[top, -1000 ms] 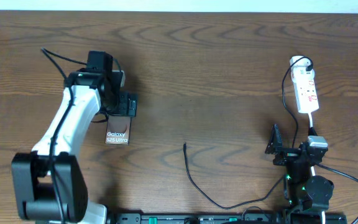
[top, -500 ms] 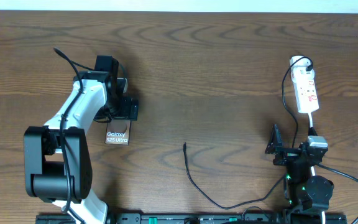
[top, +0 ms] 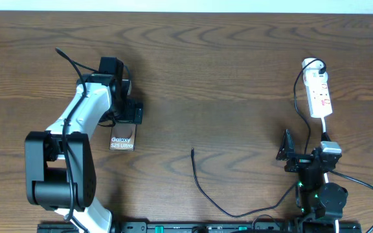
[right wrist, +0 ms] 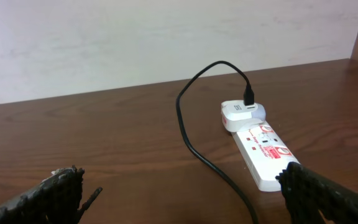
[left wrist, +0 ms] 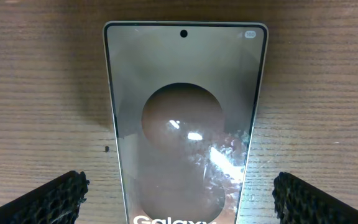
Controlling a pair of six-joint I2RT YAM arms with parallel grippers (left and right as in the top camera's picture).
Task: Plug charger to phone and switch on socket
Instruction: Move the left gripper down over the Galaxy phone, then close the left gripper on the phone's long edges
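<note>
Counter (top: 238,65): bare brown wood; the things are laid flat on it and well apart, so each can be reached from above.
Left arm (top: 76,123): stretched out over the phone's far part. The left gripper (left wrist: 185,199) is held wide open, one finger to each side of the phone and neither touching it. This is judged to be a line-up for steadying or grasping the phone.
Right arm (top: 316,175): folded at the near right. The right gripper (right wrist: 188,196) is spread and empty, and is pointed at the socket, which is thereby kept in its camera's view.
Phone (left wrist: 185,124): laid face up on the left, text end toward the robot; no port can be seen.
Socket (top: 320,95): laid at the far right, well apart from the phone; whether it is switched on cannot be told.
Charger (top: 195,169): one end is seated in a white adapter (right wrist: 241,115) at the socket's far end. The slack is looped along the near edge, and the tip is left loose mid-counter between phone and right arm, not yet plugged in.
</note>
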